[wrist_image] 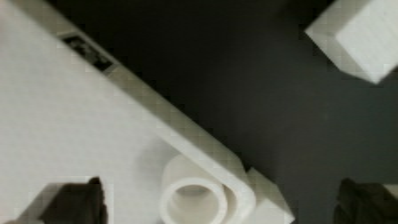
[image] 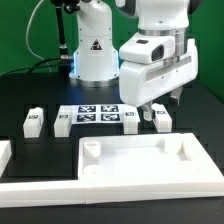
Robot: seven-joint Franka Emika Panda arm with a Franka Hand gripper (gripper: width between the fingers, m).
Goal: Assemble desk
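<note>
1. Closest of all lies the desk tray (image: 140, 165), flat on the black tabletop (image: 40, 150). It is white, with a raised edge all round.
2. It has a round corner hole (wrist_image: 196, 195) and a small black-and-white tag (wrist_image: 86, 50) near its edge.
3. The pincer (image: 162, 106) hangs over the tray's back corner on the exterior view's right. Its fingers are spread wide and hold nothing.
4. Behind the tray lie four little white legs (image: 62, 124) with tags.
5. The marker board (image: 95, 113) lies between them.
6. Farthest back is the robot base (image: 95, 50).
</note>
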